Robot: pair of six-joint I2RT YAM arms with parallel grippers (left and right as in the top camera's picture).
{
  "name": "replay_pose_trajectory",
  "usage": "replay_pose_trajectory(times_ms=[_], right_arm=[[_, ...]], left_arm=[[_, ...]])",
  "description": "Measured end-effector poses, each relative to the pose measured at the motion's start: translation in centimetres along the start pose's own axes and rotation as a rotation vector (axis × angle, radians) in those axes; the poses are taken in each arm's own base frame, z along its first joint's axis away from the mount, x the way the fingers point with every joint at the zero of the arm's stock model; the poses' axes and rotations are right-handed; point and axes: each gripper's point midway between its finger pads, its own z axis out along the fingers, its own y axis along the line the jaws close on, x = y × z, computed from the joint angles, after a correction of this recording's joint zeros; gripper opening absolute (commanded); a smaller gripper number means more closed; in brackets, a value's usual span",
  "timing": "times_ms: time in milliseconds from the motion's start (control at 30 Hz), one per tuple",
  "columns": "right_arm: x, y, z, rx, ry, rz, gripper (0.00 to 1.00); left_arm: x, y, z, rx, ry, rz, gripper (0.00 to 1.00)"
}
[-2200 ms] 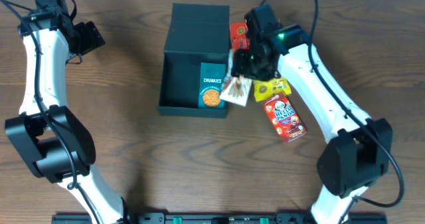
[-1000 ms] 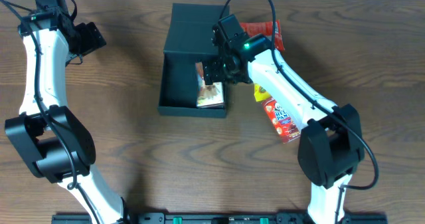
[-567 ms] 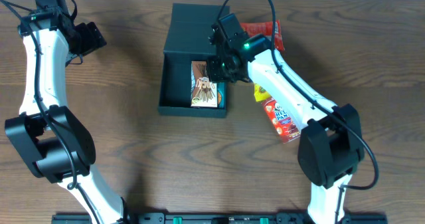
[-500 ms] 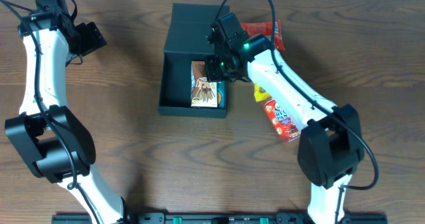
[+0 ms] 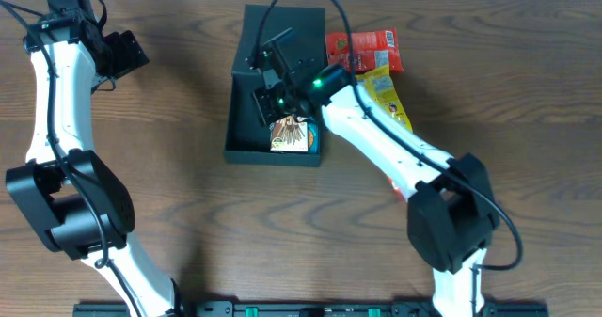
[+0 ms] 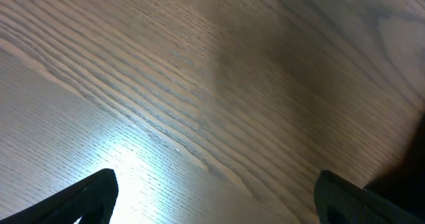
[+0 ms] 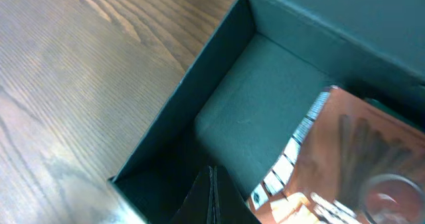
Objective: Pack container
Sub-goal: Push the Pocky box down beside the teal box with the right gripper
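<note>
The container [image 5: 273, 155] is a dark square box standing open in the middle of the table, its lid [image 5: 282, 25] folded back behind it. A brown snack pack [image 5: 293, 134] lies in its right half. My right gripper [image 5: 267, 97] hovers over the left half, shut with nothing in it. The right wrist view shows the shut fingertips [image 7: 212, 175] above the box's bare floor [image 7: 265, 111], with the brown pack [image 7: 355, 157] to the right. My left gripper [image 5: 122, 54] is far off at the back left, open over bare wood [image 6: 216, 207].
A red snack pack [image 5: 363, 46] and a yellow one [image 5: 388, 93] lie on the table to the right of the container, partly under my right arm. The table's far edge runs close behind the lid.
My right gripper let go of the brown pack inside the container, shut, and swung left over the box's left half. The left arm has not moved.
</note>
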Motion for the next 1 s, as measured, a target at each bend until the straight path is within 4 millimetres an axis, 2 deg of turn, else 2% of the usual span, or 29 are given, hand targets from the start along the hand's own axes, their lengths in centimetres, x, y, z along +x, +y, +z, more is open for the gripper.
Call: replay_pose_trajectory(times_ms=[133,267,400,533,633,700,900,1000], right_arm=[[1.4,-0.9,2.3,0.015,0.051,0.003,0.01],[2.1,-1.4,2.9,0.029,0.078,0.008,0.01],[2.1,-2.4,1.8,0.068,0.102,0.033,0.01],[2.6,-6.6,-0.9,0.176,0.138,0.112,0.01],[3.2,-9.5,-2.1,0.233,0.166,0.169,0.01],[3.4,-10.5,-2.5,0.253,0.172,0.185,0.01],[3.5,-9.8,-2.3,0.249,0.179,0.159,0.01],[4.2,-9.4,-2.3,0.259,0.206,0.147,0.01]], left_arm=[[0.0,0.0,0.0,0.000,0.001,0.000,0.95],[0.1,0.0,0.0,-0.001,0.004,0.000,0.95],[0.1,0.0,0.0,-0.001,0.004,0.000,0.95],[0.1,0.0,0.0,-0.001,0.004,0.000,0.95],[0.1,0.0,0.0,-0.001,0.004,0.000,0.95],[0.1,0.0,0.0,-0.001,0.004,0.000,0.95],[0.1,0.0,0.0,-0.001,0.004,0.000,0.95],[0.1,0.0,0.0,-0.001,0.003,0.000,0.95]])
